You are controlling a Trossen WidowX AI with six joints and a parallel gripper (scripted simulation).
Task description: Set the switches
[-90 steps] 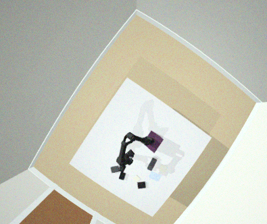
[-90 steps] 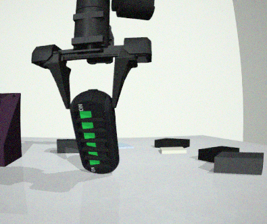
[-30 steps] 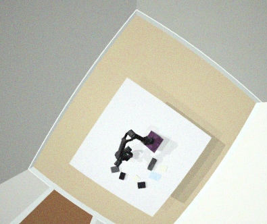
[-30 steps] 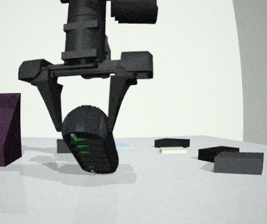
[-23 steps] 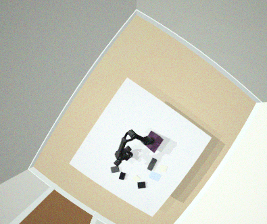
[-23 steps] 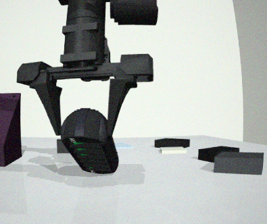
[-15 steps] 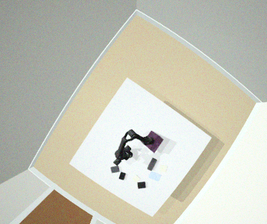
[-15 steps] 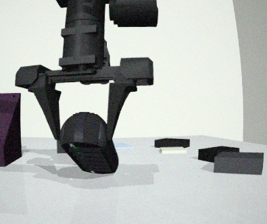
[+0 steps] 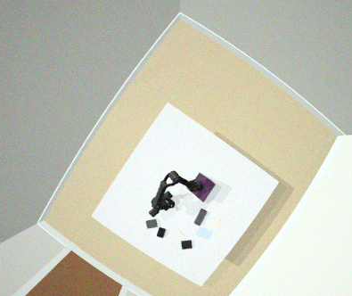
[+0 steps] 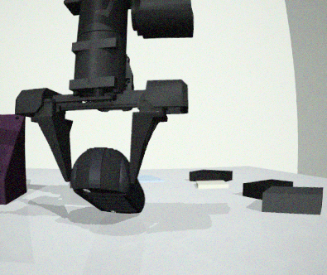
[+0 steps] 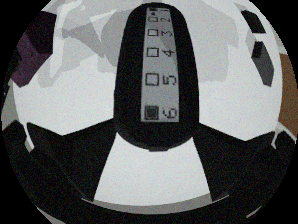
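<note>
The dark controller unit (image 10: 100, 170) (image 11: 126, 100) is steeply tipped, label side up and switch side turned down toward the exterior camera. My gripper (image 10: 101, 181) (image 11: 154, 124) is shut on its two long sides near its raised end. Its lower end is close to the bench; contact is unclear. In the wrist view the label (image 11: 160, 90) shows a filled square at 6 and empty squares at 5, 4, 3 and 2. The square at 1 looks dark but is small and foreshortened at the far end. The switches are in shadow and their settings cannot be read.
A purple sloped block (image 9: 207, 189) (image 10: 1, 166) (image 11: 37, 55) stands under the arm's base. A grey block (image 9: 151, 224) (image 10: 292, 203), black blocks (image 9: 160, 232) (image 9: 186, 244), a long dark block (image 9: 200, 217), a pale blue plate (image 9: 204, 233) and cream pieces (image 9: 215, 222) (image 10: 212, 185) lie around.
</note>
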